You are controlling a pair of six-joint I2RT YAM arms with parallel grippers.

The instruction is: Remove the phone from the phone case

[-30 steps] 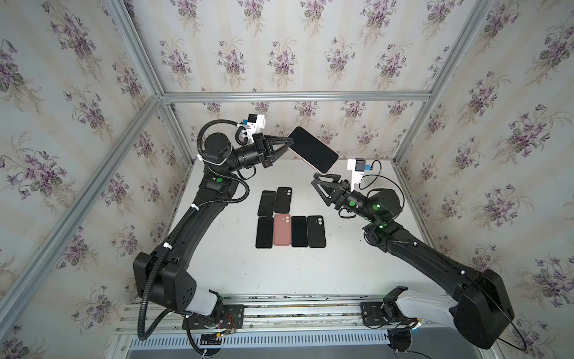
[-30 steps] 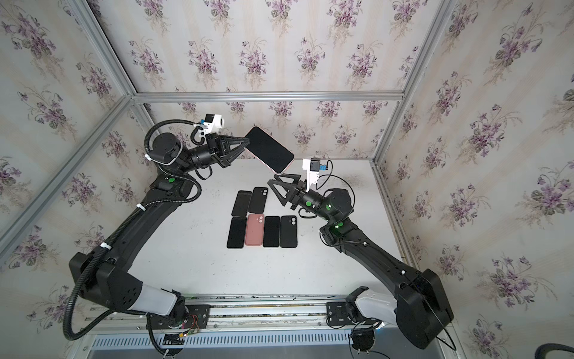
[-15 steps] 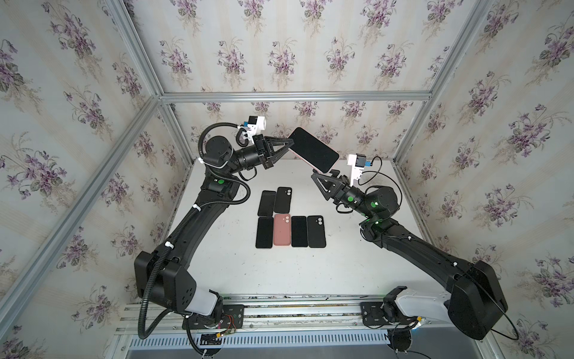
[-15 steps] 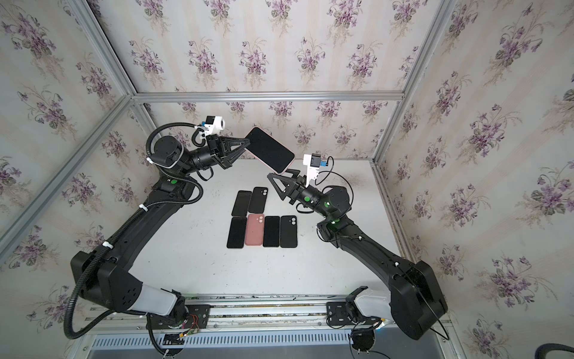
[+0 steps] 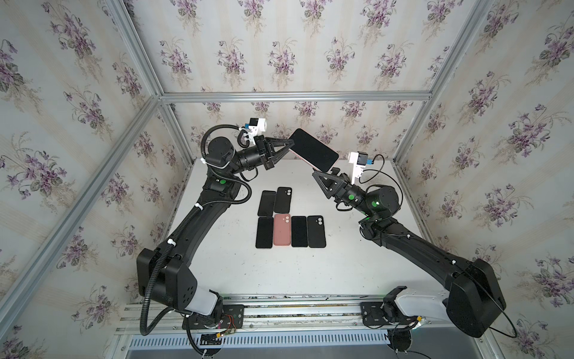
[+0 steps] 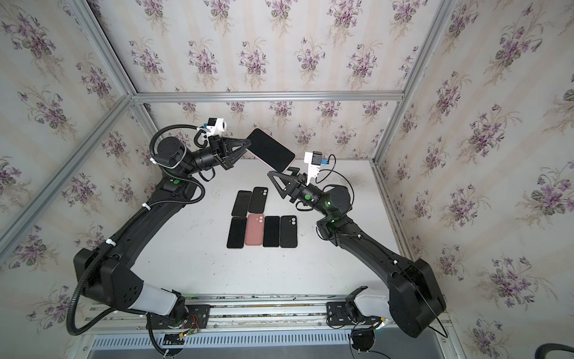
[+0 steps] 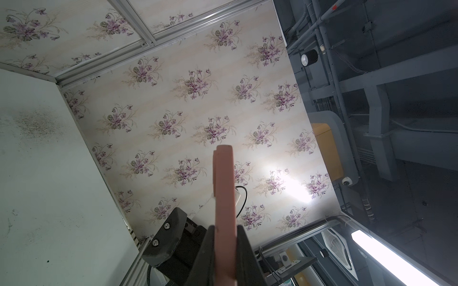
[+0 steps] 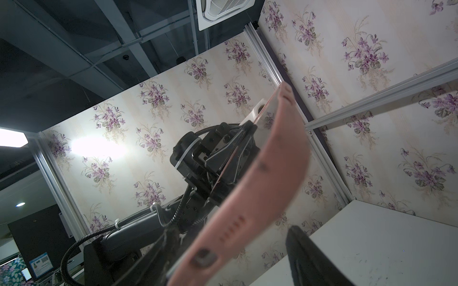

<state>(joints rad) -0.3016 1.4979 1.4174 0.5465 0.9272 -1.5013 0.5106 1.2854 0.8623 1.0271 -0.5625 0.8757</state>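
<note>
Two grippers worked one item. The left gripper was clamped tight on the 10 o'clock end of the pink-cased phone. It held the phone up in the air, dark screen toward both top views, at about 12 o'clock from the six phones or cases lying flat on the table. The left wrist view showed the pink case edge-on, pinched between both jaws. The right gripper stood wide apart at the phone's 4 o'clock end. In the right wrist view the case ran between its spread fingers, with no squeeze visible.

Judgement: the phone is stiff and fairly light, with a slick, breakable glass front. The case looks like soft matte rubber, so it should be grippy and flex at the corners. Best hold is probably a case corner lip, peeled back while the other end is pinned. Pinching across screen and back locks case to phone. Drop risk is high.
</note>
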